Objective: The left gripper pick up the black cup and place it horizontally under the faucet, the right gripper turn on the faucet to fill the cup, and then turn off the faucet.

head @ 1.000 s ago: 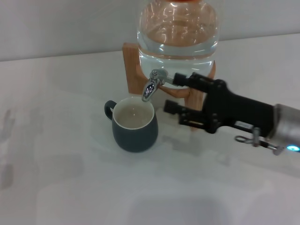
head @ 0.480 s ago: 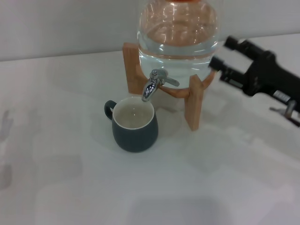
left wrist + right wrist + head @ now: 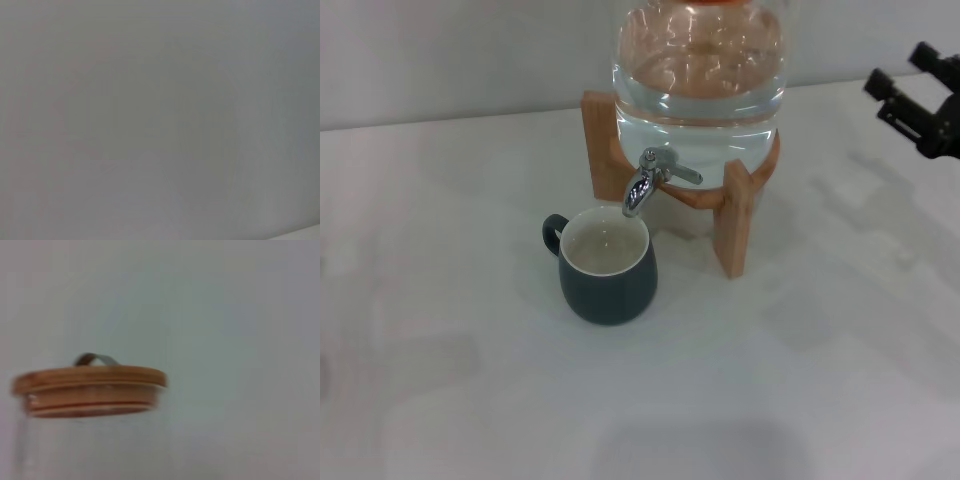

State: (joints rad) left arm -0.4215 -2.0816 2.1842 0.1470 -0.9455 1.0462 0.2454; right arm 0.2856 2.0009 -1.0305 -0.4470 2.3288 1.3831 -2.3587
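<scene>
Cup stands on the counter under the faucet. Right gripper, fingers spread and empty, hangs far right. Any drip from a half-closed lever could overfill it.

The right pincer, which a second ago sat right beside the faucet with its fingers spread near the lever, now hangs at the far right edge of the scene, well apart from the tap, raised above the table; only its two separated fingertips show.
</scene>
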